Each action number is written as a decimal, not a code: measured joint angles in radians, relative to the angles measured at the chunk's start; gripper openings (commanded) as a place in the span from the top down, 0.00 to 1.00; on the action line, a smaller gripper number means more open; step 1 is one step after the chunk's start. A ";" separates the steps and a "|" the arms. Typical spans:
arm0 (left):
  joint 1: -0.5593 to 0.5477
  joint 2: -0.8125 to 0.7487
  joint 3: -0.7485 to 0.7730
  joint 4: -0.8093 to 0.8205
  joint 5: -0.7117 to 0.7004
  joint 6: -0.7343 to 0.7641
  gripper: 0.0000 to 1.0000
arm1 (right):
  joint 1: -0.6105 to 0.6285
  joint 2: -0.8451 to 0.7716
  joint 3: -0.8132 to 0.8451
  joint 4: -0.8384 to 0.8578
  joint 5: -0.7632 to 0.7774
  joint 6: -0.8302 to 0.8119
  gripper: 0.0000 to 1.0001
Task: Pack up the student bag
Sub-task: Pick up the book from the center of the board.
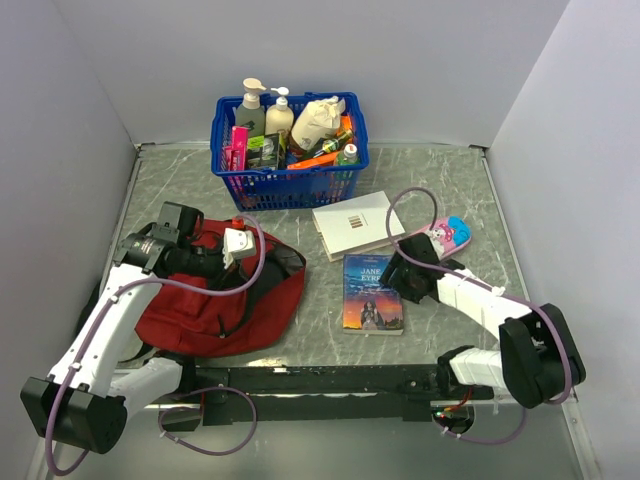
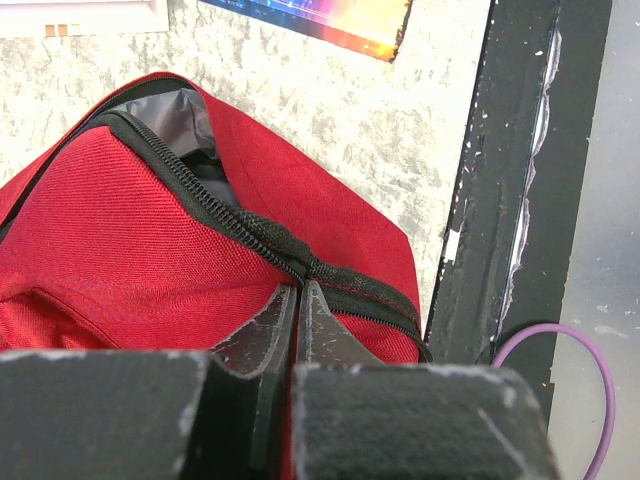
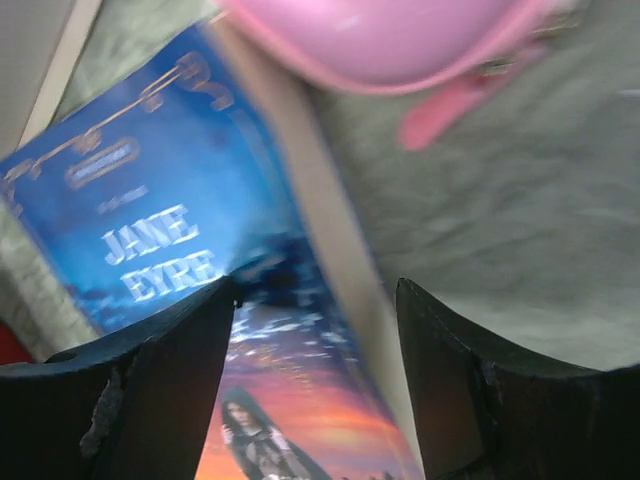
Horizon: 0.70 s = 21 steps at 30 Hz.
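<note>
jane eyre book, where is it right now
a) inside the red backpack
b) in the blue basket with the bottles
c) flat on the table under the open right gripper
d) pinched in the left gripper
c: the jane eyre book lies flat on the table beside the red backpack, and the right wrist view shows the right gripper above its cover with the jaws apart.

Overhead view covers table; wrist views close: bag [image 2: 120, 250], book [image 3: 170, 230].
</note>
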 measured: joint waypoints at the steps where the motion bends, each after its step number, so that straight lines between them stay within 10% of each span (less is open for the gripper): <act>1: 0.000 0.000 0.000 0.000 0.000 0.000 0.99 | 0.010 0.004 0.000 0.010 -0.006 0.000 0.30; 21: -0.014 -0.006 -0.003 0.004 -0.001 -0.004 0.99 | 0.200 -0.023 0.108 -0.023 -0.015 0.034 0.36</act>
